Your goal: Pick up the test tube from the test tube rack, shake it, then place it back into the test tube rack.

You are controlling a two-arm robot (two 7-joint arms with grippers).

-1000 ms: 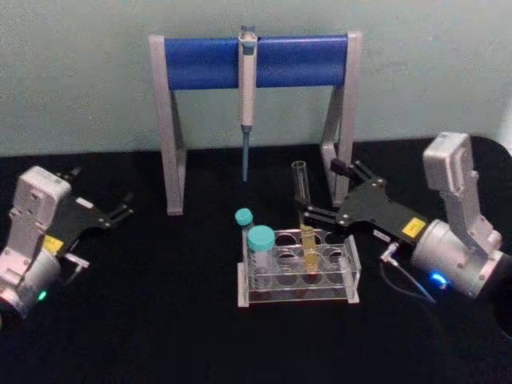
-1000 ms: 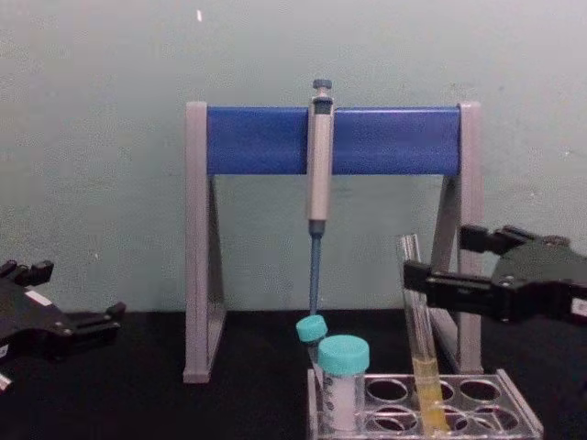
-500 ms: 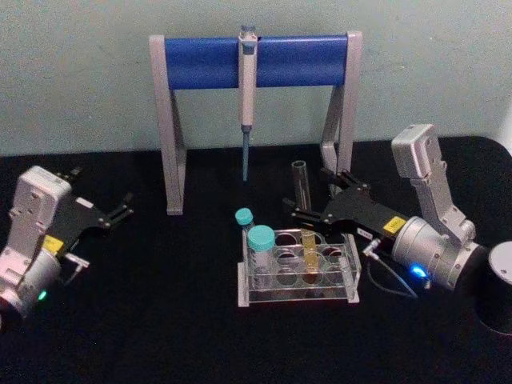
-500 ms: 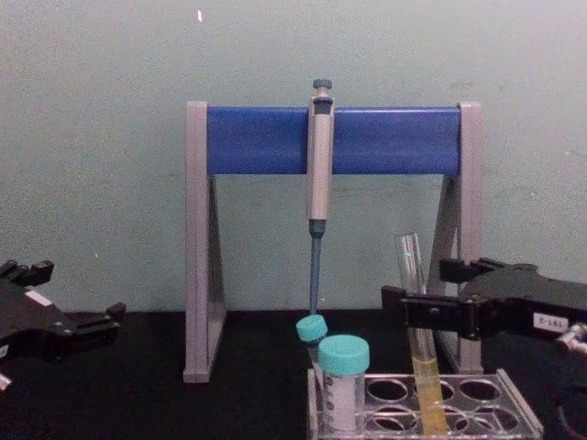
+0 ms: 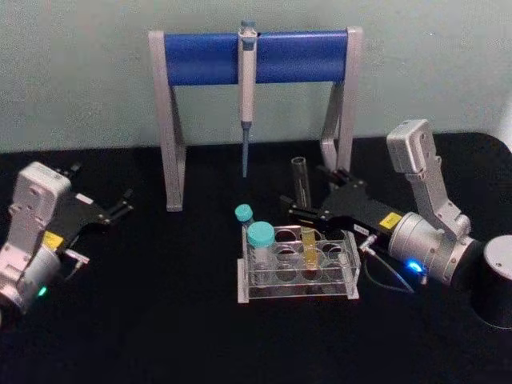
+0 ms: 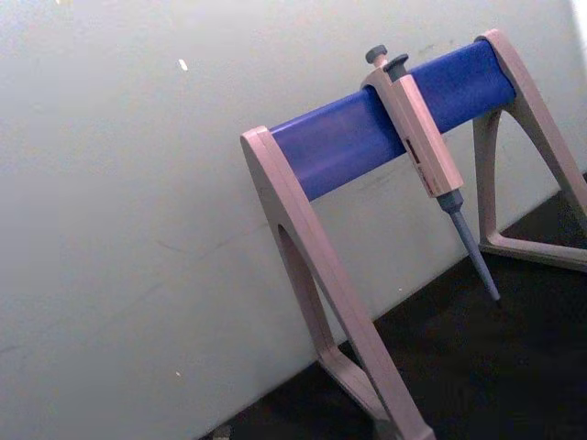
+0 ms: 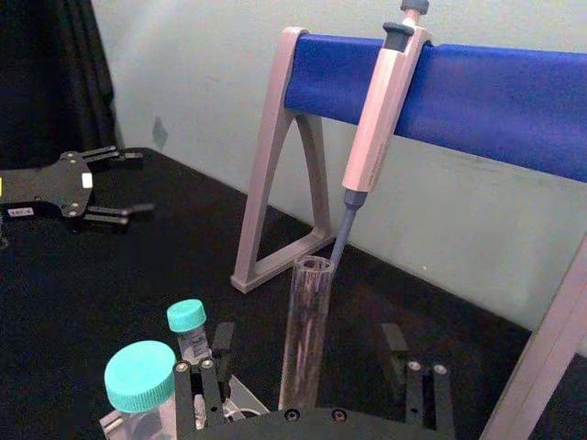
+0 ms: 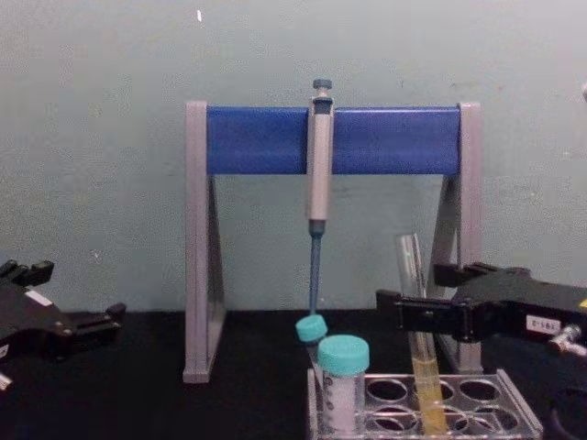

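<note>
The test tube rack [image 5: 296, 294] sits nearest, with the test tube [image 8: 412, 266] upright in what looks like its back row, yellow liquid low. The right gripper [image 7: 304, 371] straddles the bare glass above the rack, fingers spread wide, gripping nothing. The left gripper [image 5: 102, 192] lies parked at the left, spread and empty. Behind stands the pipette stand [image 5: 296, 56]. If it closes off-centre, one finger could tip the tube or drag the rack.

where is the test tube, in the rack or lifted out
In: the test tube stands, yellow end down in a hole of the test tube rack; right gripper open around it.
</note>
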